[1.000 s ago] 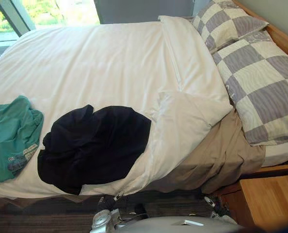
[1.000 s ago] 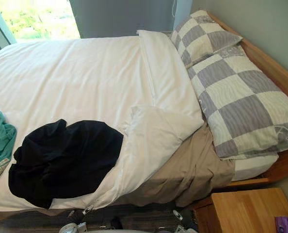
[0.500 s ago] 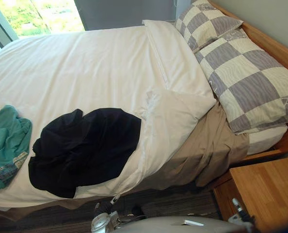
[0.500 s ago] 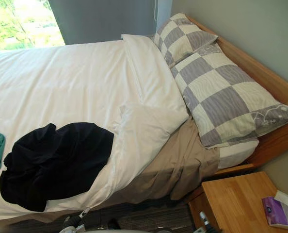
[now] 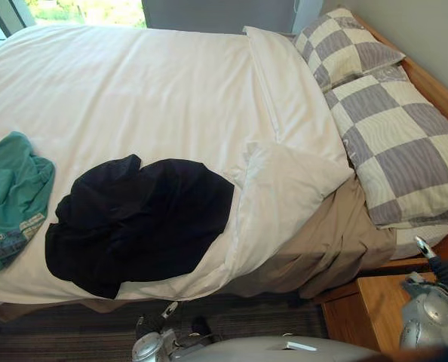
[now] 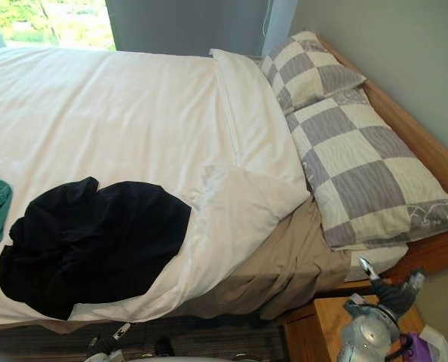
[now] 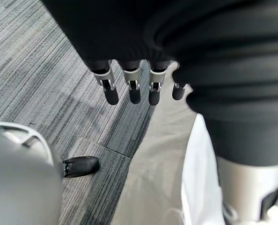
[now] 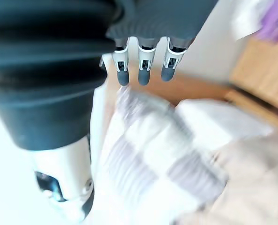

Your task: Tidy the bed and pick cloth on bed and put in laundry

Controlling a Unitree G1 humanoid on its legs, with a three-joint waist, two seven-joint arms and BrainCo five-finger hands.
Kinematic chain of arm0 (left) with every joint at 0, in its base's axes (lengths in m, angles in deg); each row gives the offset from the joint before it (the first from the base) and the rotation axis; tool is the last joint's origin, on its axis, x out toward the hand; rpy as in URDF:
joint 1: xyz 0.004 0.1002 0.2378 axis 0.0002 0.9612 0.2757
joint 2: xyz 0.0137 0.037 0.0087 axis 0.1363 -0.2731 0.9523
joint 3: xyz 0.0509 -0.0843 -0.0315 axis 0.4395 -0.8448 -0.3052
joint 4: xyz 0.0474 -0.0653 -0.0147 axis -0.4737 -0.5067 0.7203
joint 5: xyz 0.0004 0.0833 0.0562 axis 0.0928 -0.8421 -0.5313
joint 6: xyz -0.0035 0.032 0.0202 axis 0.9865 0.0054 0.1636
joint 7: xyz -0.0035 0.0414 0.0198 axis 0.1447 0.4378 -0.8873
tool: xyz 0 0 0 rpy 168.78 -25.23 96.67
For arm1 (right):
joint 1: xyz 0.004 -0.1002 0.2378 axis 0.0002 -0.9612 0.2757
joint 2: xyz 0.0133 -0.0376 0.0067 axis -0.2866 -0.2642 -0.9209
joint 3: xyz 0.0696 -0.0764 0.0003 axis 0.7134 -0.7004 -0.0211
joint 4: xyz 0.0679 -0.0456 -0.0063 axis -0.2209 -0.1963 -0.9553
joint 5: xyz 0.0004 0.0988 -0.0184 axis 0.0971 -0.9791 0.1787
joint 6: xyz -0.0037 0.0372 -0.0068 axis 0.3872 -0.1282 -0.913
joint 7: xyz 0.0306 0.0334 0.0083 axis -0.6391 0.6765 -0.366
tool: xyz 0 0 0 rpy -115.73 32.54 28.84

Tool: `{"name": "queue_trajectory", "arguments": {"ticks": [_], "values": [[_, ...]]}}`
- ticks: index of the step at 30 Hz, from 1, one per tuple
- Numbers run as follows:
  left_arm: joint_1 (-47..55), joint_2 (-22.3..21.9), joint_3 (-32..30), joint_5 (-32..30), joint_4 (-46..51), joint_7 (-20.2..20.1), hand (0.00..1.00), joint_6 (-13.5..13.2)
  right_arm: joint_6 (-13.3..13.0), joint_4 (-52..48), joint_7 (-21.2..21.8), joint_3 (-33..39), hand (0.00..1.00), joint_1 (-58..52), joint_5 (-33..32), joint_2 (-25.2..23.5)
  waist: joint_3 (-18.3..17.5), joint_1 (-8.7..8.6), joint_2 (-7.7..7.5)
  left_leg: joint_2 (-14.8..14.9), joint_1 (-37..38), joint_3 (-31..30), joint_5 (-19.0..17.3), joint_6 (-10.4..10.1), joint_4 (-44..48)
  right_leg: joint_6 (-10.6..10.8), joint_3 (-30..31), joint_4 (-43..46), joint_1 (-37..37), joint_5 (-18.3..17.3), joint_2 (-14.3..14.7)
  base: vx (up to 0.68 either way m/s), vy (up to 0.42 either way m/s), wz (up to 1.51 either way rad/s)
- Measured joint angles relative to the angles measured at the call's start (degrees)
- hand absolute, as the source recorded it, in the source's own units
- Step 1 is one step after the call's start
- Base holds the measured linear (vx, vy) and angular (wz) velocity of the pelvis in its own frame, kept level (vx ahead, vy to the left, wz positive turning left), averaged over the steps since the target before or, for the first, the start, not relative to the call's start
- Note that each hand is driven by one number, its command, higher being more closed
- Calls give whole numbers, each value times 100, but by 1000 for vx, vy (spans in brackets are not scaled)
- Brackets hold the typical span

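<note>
Left eye view showed the black cloth (image 5: 137, 222) bunched on the duvet (image 5: 133, 90), ahead of the left hand (image 7: 129, 86), well apart from the right hand (image 8: 139, 70). Both hung straight-fingered, empty. Picking seemed not begun; next, a forward reach to grasp it.

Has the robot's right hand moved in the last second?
Yes. The right hand has come up over the nightstand, toward the checked pillow.

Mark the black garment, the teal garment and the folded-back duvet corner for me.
black garment (image 5: 141, 222): left eye view, centre of the heap.
teal garment (image 5: 13, 192): left eye view, its middle folds.
folded-back duvet corner (image 5: 292, 181): left eye view, middle of the flap.
</note>
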Motion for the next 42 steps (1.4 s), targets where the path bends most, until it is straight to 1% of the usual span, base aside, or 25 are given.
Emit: {"name": "queue_trajectory", "arguments": {"ticks": [2, 5, 6, 7, 8, 9, 11, 12, 13, 15, 16, 17, 19, 21, 22, 25, 27, 29, 30, 32, 35, 37, 39, 41, 42], "values": [[-20, 78, 266, -60, -2, -13, 0, 0, 0, 5, 65, -248, 0, 265, 327, 266, 6, 2, 27, -63, -119, -190, 0, 0, 1, -4, -4, -118, 3, -4, 0, 53, -39, 32], [-76, 204, 348, -136, -49, -67, 0, 21, -19, 55, 166, -656, 0, 620, 622, 722, 37, 18, 67, -121, -160, -298, 30, -28, 1, -16, -12, -203, 30, -28, -16, 42, -27, 13], [-80, 358, 661, -283, -51, -120, 0, 40, -50, 51, 237, -883, 0, 785, 714, 976, 68, 1, 89, -157, -182, -399, 50, -12, 2, 6, -26, -217, 50, -50, -30, 37, -24, 15], [-79, 454, 829, -332, -54, -172, 0, 41, -74, 48, 282, -966, 0, 862, 796, 1102, 79, 2, 94, -171, -200, -428, 59, 0, 2, 8, -32, -229, 49, -59, -37, 55, -37, 22], [-77, 554, 1055, -568, -62, -219, 0, -5, -129, 50, 343, -1082, 0, 1031, 867, 1335, 125, 10, 114, -191, -232, -502, 94, 43, 3, 9, -73, -263, 61, -62, -37, 43, -30, 26], [-73, 627, 1222, -824, -101, -251, 0, -61, -209, 63, 371, -1165, 0, 1185, 991, 1567, 178, 14, 141, -201, -288, -582, 116, 71, 4, 9, -172, -273, 50, -62, -37, 53, -36, 29], [-62, 691, 1366, -991, -128, -283, 0, -129, -292, 79, 367, -1236, 0, 1396, 1131, 1806, 328, 25, 151, -214, -308, -661, 141, 87, 5, 9, -198, -269, 63, -62, -35, 32, -17, 25], [-65, 724, 1438, -1099, -191, -328, 0, -144, -324, 122, 365, -1345, 0, 1592, 1270, 1948, 441, 54, 162, -223, -320, -693, 152, 93, 5, 9, -219, -271, 66, -62, -35, 25, -12, 15], [-57, 741, 1502, -1161, -276, -342, 0, -124, -339, 200, 376, -1461, 0, 1764, 1368, 2024, 507, 143, 184, -228, -341, -704, 155, 97, 5, 11, -238, -285, 58, -64, -37, 31, -17, 10], [-34, 768, 1643, -1168, -265, -344, 0, -129, -341, 292, 383, -1652, 0, 1940, 1525, 2161, 556, 176, 216, -250, -412, -785, 173, 120, 5, 13, -311, -306, 35, -65, -41, 40, -21, 23], [-37, 770, 1699, -1158, -258, -346, 0, -158, -343, 442, 413, -1864, 0, 2194, 1639, 2303, 601, 177, 252, -284, -508, -881, 224, 178, 7, 17, -360, -322, -2, -76, -57, 51, -21, 32], [-46, 772, 1734, -1150, -255, -343, 0, -176, -341, 518, 423, -1940, 0, 2324, 1697, 2354, 662, 185, 267, -288, -509, -888, 243, 204, 8, 17, -359, -322, -1, -76, -65, 52, -14, 23], [-43, 786, 1852, -1029, -252, -324, 0, -258, -336, 751, 449, -2217, 0, 2820, 1735, 2468, 840, 275, 316, -309, -513, -900, 256, 224, 12, 17, -357, -316, -6, -76, -90, 17, -1, 2], [-47, 776, 1863, -886, -243, -323, 0, -310, -335, 851, 471, -2457, 0, 3140, 1738, 2602, 982, 298, 342, -317, -516, -916, 266, 240, 36, 17, -355, -284, -20, -76, -93, 35, -9, 4], [-47, 772, 1863, -843, -231, -320, 0, -344, -335, 866, 486, -2544, 0, 3240, 1744, 2678, 1043, 301, 359, -318, -517, -924, 270, 245, 38, 17, -353, -262, -26, -76, -95, 32, -6, 4], [-66, 749, 1862, -653, -208, -302, 0, -410, -344, 876, 495, -2830, 0, 3646, 1865, 2967, 1129, 309, 413, -277, -812, -926, 344, 337, 48, 12, -305, -45, -422, -72, -100, 11, -2, 1], [-112, 747, 1864, -493, -207, -231, 0, -456, -343, 1014, 520, -2991, 0, 4020, 1959, 3126, 1297, 309, 420, -275, -943, -914, 377, 380, 50, 10, -298, 1, -576, -71, -106, 35, -15, -1], [-150, 748, 1863, -418, -211, -222, 0, -466, -340, 1152, 531, -3037, 0, 4206, 1958, 3141, 1364, 320, 425, -274, -1031, -913, 377, 380, 51, 10, -294, 27, -666, -71, -110, 0, 0, 0], [-158, 746, 1863, -398, -210, -219, 0, -479, -339, 1200, 531, -3133, 0, 4269, 1958, 3205, 1366, 332, 427, -273, -1108, -912, 377, 381, 63, 10, -293, 34, -743, -70, -110, 29, -17, 7], [-253, 748, 1859, -377, -207, -205, 0, -504, -335, 1337, 570, -3362, 0, 4523, 1966, 3395, 1524, 333, 441, -227, -1328, -912, 286, 398, 355, 3, -292, 57, -833, -65, -117, 35, -27, 8], [-351, 737, 1858, -364, -200, -198, 0, -522, -328, 1457, 600, -3400, 0, 4692, 2037, 3453, 1662, 373, 487, -174, -1511, -922, 234, 389, 539, 0, -293, 71, -923, -63, -98, 4, -33, 3], [-372, 725, 1857, -250, -196, -199, 0, -534, -304, 1699, 600, -3399, 0, 4777, 2151, 3574, 1712, 452, 564, -155, -1612, -906, 237, 388, 555, -1, -242, 73, -1004, -63, -84, 12, -34, -10], [-379, 712, 1858, -249, -197, -199, 0, -532, -270, 1859, 600, -3397, 0, 4822, 2174, 3589, 1761, 446, 614, -148, -1643, -887, 238, 388, 572, -1, -205, 72, -1036, -63, -82, 18, -23, -9], [-386, 718, 1858, -239, -191, -200, 0, -550, -268, 1967, 600, -3399, 0, 4834, 2174, 3589, 1778, 450, 623, -132, -1723, -857, 237, 388, 618, -1, -162, 78, -1118, -63, -81, 21, -20, -9], [-410, 721, 1858, -184, -187, -200, 0, -580, -267, 2013, 599, -3397, 0, 4843, 2173, 3615, 1867, 450, 639, -123, -1723, -854, 237, 388, 636, -1, -160, 93, -1118, -64, -79, 14, -19, -5]]}}
